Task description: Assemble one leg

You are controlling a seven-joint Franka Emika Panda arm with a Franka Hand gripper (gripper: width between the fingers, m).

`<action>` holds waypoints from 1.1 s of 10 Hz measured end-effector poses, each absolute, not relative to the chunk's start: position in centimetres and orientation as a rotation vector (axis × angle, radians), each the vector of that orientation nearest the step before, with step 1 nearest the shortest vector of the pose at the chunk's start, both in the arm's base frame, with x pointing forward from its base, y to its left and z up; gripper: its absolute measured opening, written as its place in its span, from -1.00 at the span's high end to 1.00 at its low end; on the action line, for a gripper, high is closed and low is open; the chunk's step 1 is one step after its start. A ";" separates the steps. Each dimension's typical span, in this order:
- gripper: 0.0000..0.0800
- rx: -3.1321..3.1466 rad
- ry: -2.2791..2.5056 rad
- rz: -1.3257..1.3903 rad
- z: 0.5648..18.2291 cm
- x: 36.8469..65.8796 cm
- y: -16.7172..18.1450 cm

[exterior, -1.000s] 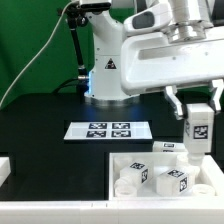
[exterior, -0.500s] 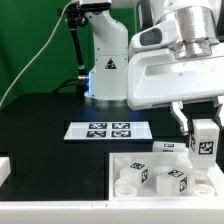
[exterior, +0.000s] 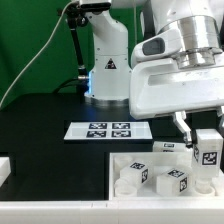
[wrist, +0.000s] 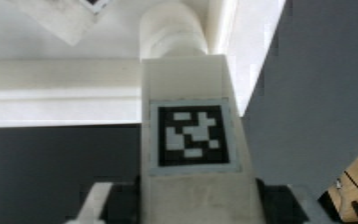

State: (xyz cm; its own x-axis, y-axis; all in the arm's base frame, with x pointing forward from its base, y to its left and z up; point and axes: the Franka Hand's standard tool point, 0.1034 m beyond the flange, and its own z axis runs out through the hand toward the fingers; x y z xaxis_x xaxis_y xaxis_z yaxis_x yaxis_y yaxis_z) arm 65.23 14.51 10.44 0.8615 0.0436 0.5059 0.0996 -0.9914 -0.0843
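Fingers (exterior: pixel 183 128) gripping leg (exterior: pixel 209 148), tray (exterior: pixel 125 158) of posts (exterior: pixel 172 181) below

— Any words or numbers to read?
— None legible. Only a black warning triangle (exterior: pixel 108 65) on the white robot base (exterior: pixel 112 45), upper middle of the exterior view. Too small to make out the symbol inside.
— Marker tags?
— Several black-and-white square ones on the marker board (exterior: pixel 108 130), centre of the frame. One on the leg (exterior: pixel 209 150) at the right edge, seen large on that same leg (wrist: pixel 194 133) in the wrist view. More on the other legs (exterior: pixel 168 181), lower right. Patterns only, no letters.
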 end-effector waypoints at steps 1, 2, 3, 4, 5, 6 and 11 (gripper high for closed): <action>0.29 -2.923 -0.111 -0.804 10.4 65.6 14.5; 0.29 -2.924 -0.108 -0.811 10.0 65.6 14.4; 0.29 -2.926 -0.105 -0.815 9.5 65.6 14.3; 0.29 -2.926 -0.106 -0.817 9.1 65.5 14.3; 0.29 -2.926 -0.105 -0.822 9.0 65.5 14.2; 0.29 -2.924 -0.105 -0.836 8.9 65.5 14.2; 0.24 -2.892 -0.107 -0.976 8.9 65.2 14.0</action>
